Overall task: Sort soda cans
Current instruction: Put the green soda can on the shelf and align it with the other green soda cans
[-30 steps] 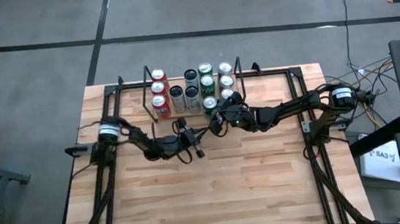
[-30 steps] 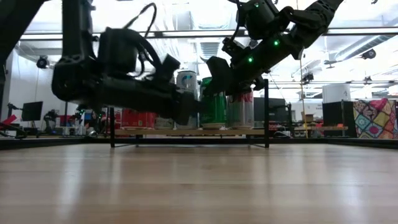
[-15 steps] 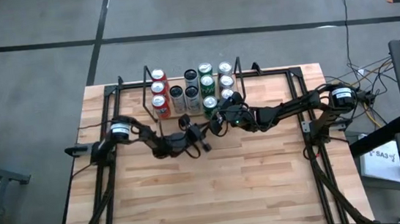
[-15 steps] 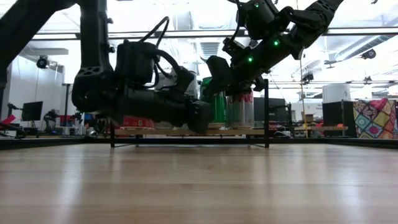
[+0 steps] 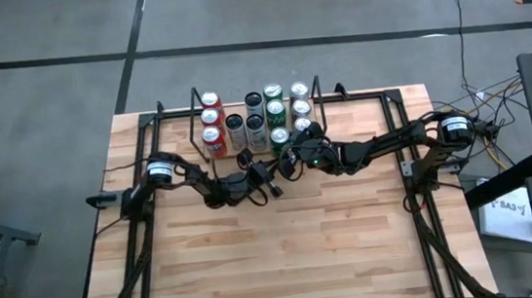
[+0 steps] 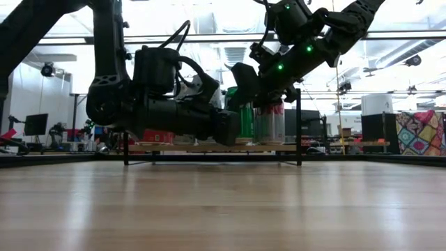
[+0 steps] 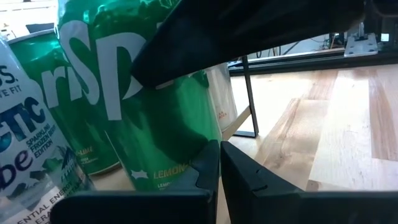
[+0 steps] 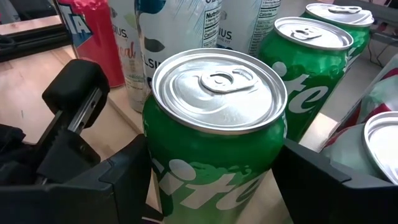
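Right end effector (image 8: 211,186) straddles front green can (image 8: 217,137), fingers wide | left end effector (image 5: 271,181) closed, empty, alongside | rack (image 5: 195,126) holds remaining cans

Dark jointed arms, looping black cables
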